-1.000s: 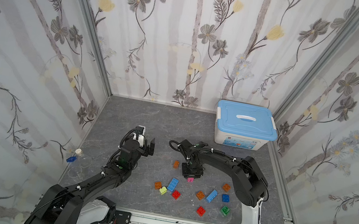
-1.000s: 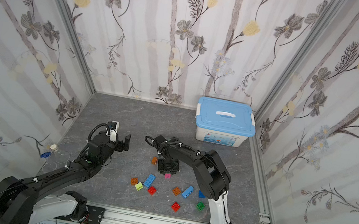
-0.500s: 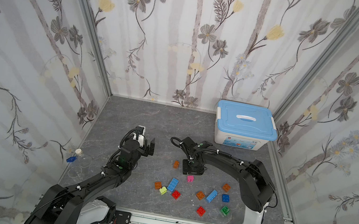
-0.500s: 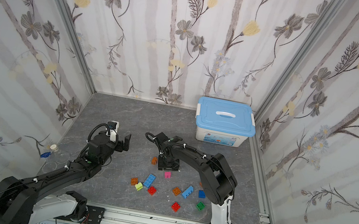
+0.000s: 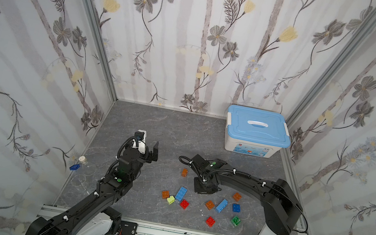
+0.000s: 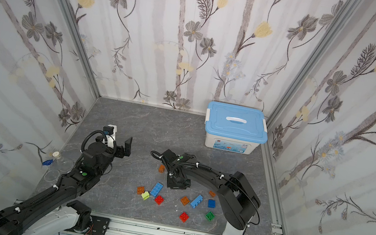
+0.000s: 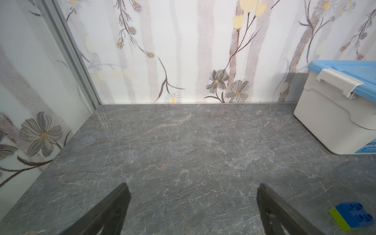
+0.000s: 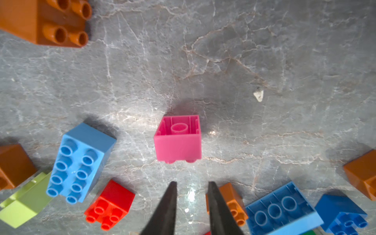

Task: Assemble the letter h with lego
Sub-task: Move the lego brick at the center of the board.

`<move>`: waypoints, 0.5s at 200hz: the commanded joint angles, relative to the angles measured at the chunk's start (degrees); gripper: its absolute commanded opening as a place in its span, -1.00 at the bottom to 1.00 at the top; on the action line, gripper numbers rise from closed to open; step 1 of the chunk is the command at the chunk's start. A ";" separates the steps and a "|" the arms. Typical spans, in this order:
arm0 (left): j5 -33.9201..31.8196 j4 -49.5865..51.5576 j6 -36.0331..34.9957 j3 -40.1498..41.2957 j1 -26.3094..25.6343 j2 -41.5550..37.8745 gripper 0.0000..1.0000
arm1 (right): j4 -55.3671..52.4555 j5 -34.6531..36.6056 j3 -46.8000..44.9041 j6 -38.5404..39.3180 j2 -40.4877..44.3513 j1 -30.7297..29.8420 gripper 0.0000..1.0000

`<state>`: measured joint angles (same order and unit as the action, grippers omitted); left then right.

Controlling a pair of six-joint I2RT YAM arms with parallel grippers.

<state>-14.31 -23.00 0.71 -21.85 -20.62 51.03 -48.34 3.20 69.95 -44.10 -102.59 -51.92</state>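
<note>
Right gripper (image 8: pixel 192 184) shifted, fingers (image 8: pixel 162 213) partly open | pink brick (image 8: pixel 178 140) hidden in top views

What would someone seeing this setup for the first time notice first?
Probably the bright lego bricks scattered on the grey table near its front edge. Next, the blue-lidded white storage box, in the far corner on the robot's right. In the right wrist view, a pink brick, hollow underside showing, lies just ahead of the partly open right gripper.
</note>
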 commanded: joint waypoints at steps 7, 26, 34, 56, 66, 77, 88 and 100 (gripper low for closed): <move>-1.51 0.20 -0.09 0.06 0.06 0.51 1.00 | 1.93 2.00 1.01 -1.10 -2.34 -0.05 -0.48; -1.33 -0.02 0.06 -0.25 0.08 1.77 1.00 | 1.18 3.59 3.33 -0.52 -4.14 0.15 -0.51; -1.17 -0.12 0.08 -0.32 0.07 2.22 1.00 | 0.78 4.10 4.37 -0.27 -4.57 0.20 -0.51; -1.10 -0.37 0.15 -0.45 0.01 2.99 1.00 | -0.27 4.68 6.86 0.72 -5.25 0.99 -0.53; -1.23 -0.58 0.09 -0.41 0.06 3.22 1.00 | -0.61 5.01 7.62 1.13 -5.39 1.43 -0.55; -1.17 -0.76 0.16 -0.30 0.04 3.32 1.00 | -0.79 5.19 8.12 1.59 -5.50 2.02 -0.55; -1.20 -0.95 0.15 -0.23 0.06 3.47 1.00 | -0.84 5.24 8.40 1.90 -5.77 2.50 -0.55; -1.20 -1.18 0.13 -0.22 0.05 3.68 1.00 | -0.80 5.24 8.74 2.29 -6.28 2.58 -0.53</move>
<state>-14.94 -22.26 0.71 -21.80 -20.62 54.37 -47.77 6.52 77.89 -42.54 -108.14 -49.67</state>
